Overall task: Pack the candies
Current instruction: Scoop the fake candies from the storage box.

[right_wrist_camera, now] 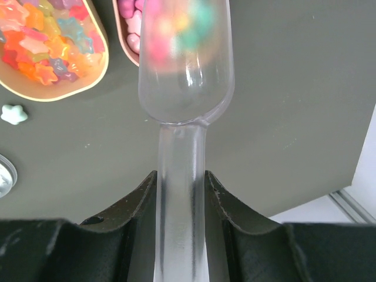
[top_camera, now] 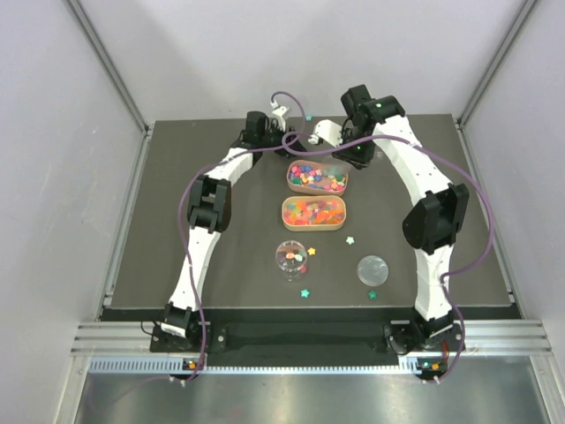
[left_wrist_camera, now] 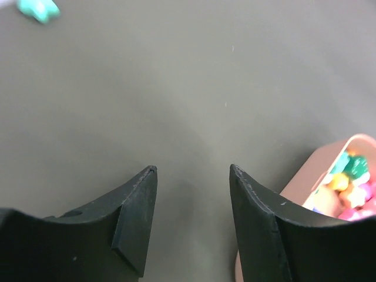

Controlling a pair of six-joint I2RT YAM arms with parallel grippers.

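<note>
Candies were mostly found in two oval trays. Mixed stars sat in the pink tray, just right of the left gripper's right finger. Orange, red and yellow ones sat in the tan tray, ahead and left of the right gripper's fingertips.

Right gripper was seen clamped narrow on the handle of a clear plastic scoop, with the bowl pointing straight ahead of the fingers, over the pink tray's edge. Blurred pink, yellow and green were seen at the bowl. It could not be told whether that was a load or the tray seen through the plastic.

Left gripper was seen partly open with nothing held, over bare mat.

A few candies were already in the clear jar, well behind both grippers, toward the bases. Its lid was off and lay apart from it. Stray stars were noted on the mat around the jar.

The step was judged to be scooping from the pink tray, with the task early.

To be done well:
- Bowl to be kept level on lift-out.
- Carry back to the jar to be slow.
- Lip to be centred over the narrow mouth before tipping.
- Tipping to be gradual, since the strays suggest spills come easily.
- Jar could be steadied with the free left gripper.
</note>
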